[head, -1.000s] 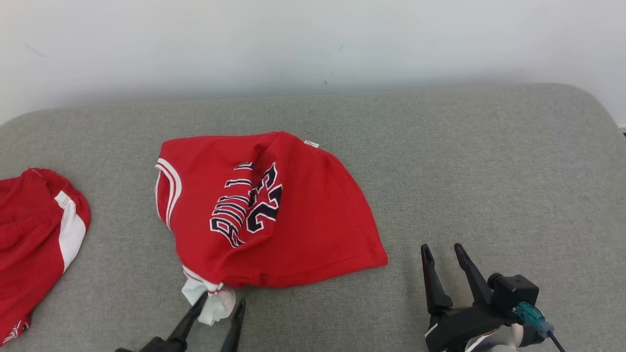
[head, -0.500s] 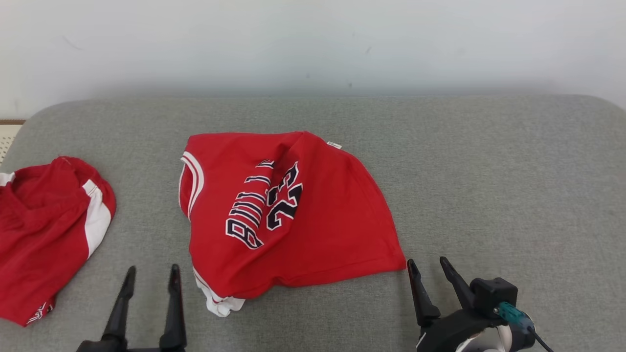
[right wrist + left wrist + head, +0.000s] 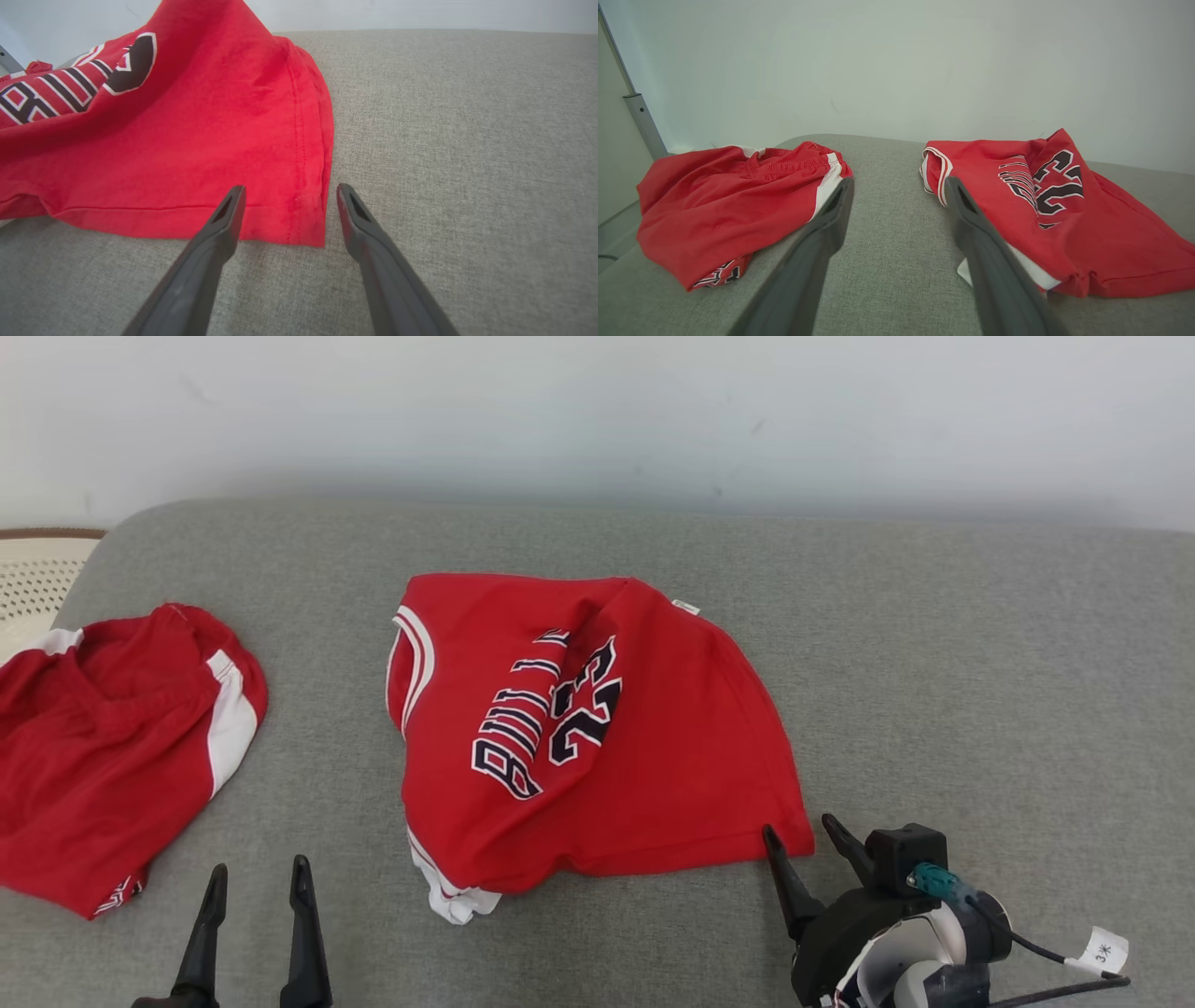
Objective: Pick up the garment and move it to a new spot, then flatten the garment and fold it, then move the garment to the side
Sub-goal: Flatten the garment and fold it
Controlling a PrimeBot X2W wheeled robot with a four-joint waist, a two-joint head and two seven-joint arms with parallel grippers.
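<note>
The garment (image 3: 597, 737) is a red jersey with dark lettering and the number 23, lying crumpled and partly folded over on the grey cushion (image 3: 980, 691), with a white edge at its near left corner. My left gripper (image 3: 259, 866) stands open and empty to the left of it, over bare cushion. In the left wrist view the left gripper (image 3: 899, 182) points between the garment (image 3: 1041, 210) and the red shorts. My right gripper (image 3: 796, 823) is open at the garment's near right corner. In the right wrist view the right gripper (image 3: 291, 187) has that hem corner of the garment (image 3: 210, 154) between its fingers.
Red shorts with white side panels (image 3: 112, 756) lie crumpled at the cushion's left end, also in the left wrist view as red shorts (image 3: 733, 205). A cream woven surface (image 3: 37, 583) shows beyond the left edge. A pale wall runs behind. Bare cushion stretches to the right.
The camera has turned, shifting the scene rightward. My left gripper has left the garment's white near corner and moved left. My right gripper has closed in on the garment's near right corner.
</note>
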